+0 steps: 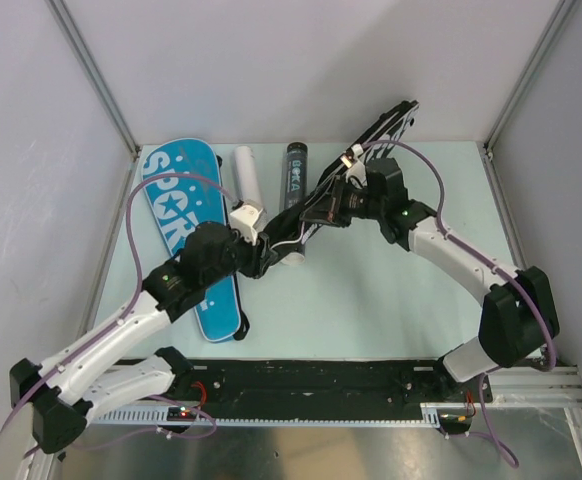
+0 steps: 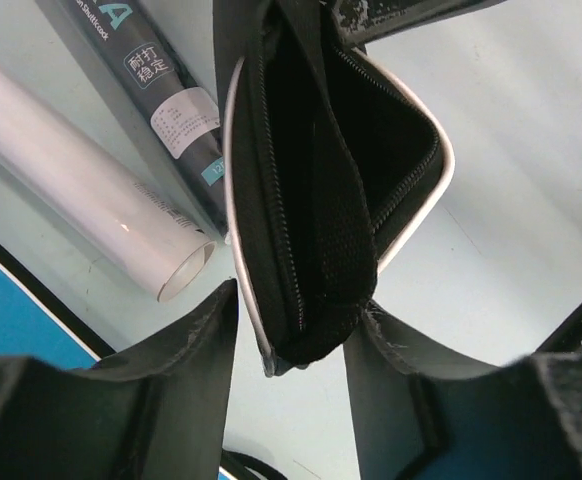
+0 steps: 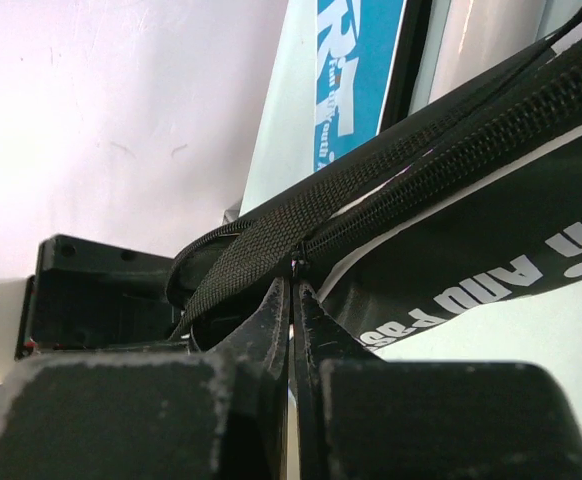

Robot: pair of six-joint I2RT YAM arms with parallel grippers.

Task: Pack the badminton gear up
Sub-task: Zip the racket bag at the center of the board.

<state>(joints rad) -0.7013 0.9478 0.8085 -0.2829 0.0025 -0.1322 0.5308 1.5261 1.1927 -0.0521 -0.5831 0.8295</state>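
Note:
A black racket cover [image 1: 371,140] is held off the table, slanting from the centre up to the back right. My right gripper [image 1: 323,208] is shut on its zipper pull [image 3: 296,265], beside the webbing strap [image 3: 251,255]. My left gripper [image 1: 263,246] is open around the cover's lower, unzipped end [image 2: 311,250]. The right finger [image 2: 411,370] touches it and the left finger [image 2: 171,370] stands apart. A blue "SPORT" cover [image 1: 186,230] lies flat at the left. A white tube [image 1: 248,180] and a black tube [image 1: 294,172] lie beside it. No racket or shuttlecock is in view.
Grey walls enclose the table on the left, back and right. A black rail [image 1: 311,385] runs along the near edge. The tubes lie close under my left wrist, the white tube [image 2: 81,200] and the black tube [image 2: 171,110]. The blue cover [image 3: 356,70] shows behind my right gripper.

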